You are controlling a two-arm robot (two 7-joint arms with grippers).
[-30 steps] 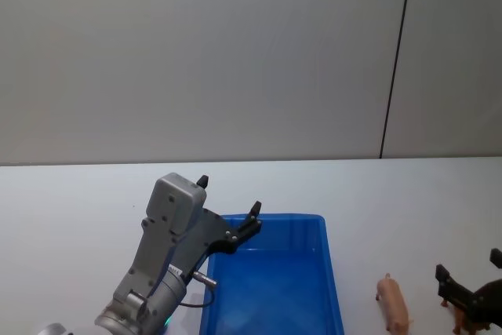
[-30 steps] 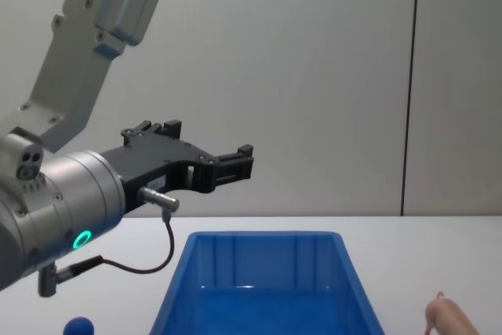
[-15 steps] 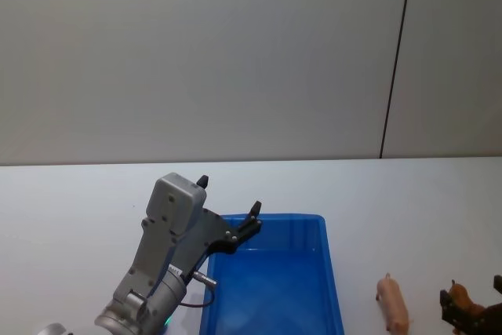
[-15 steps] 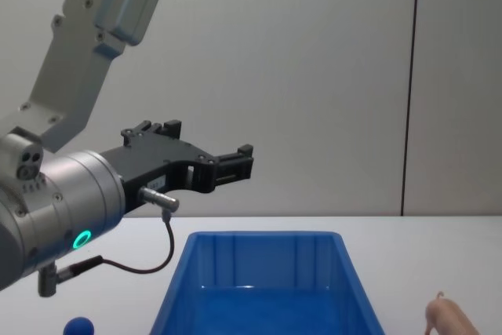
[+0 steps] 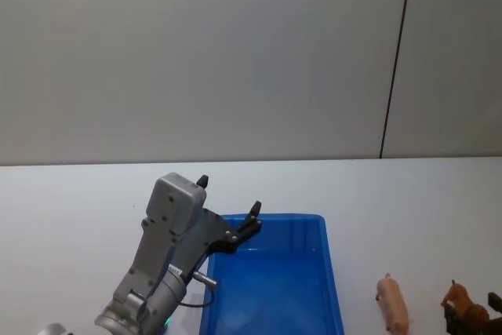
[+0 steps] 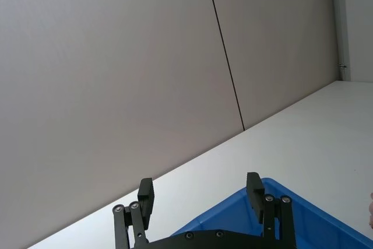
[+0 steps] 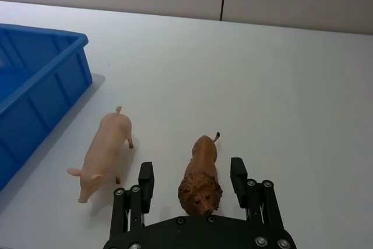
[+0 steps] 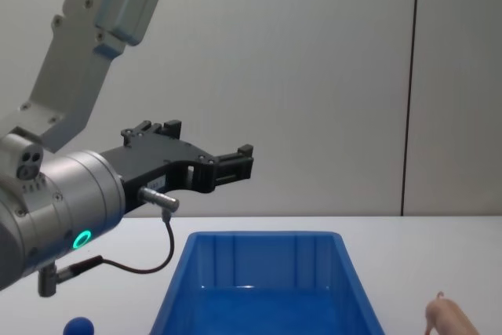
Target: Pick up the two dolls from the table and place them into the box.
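Observation:
The pale pink pig doll [image 5: 393, 304] [image 7: 105, 153] [image 8: 447, 319] lies on the white table [image 5: 78, 209] just right of the blue box [image 5: 282, 216] [image 7: 35, 80] [image 8: 267, 234]. Right of the pig stands the reddish-brown lion-like doll [image 5: 464, 309] [image 7: 201, 176]. My right gripper [image 7: 192, 167] is open, with one finger on each side of the brown doll's head end. My left gripper [image 5: 229, 194] [image 6: 200, 182] [image 8: 208, 137] hangs open and holds nothing, above the box's far left corner.
A small blue ball-like object [image 8: 78, 325] sits at the near left, beside the box. A grey wall with a dark vertical seam [image 5: 396, 60] stands behind the table. Bare tabletop stretches beyond and to the right of the dolls.
In the head view my right gripper has drawn back toward the lower edge, uncovering the brown doll. The left arm, box and pig have not moved.

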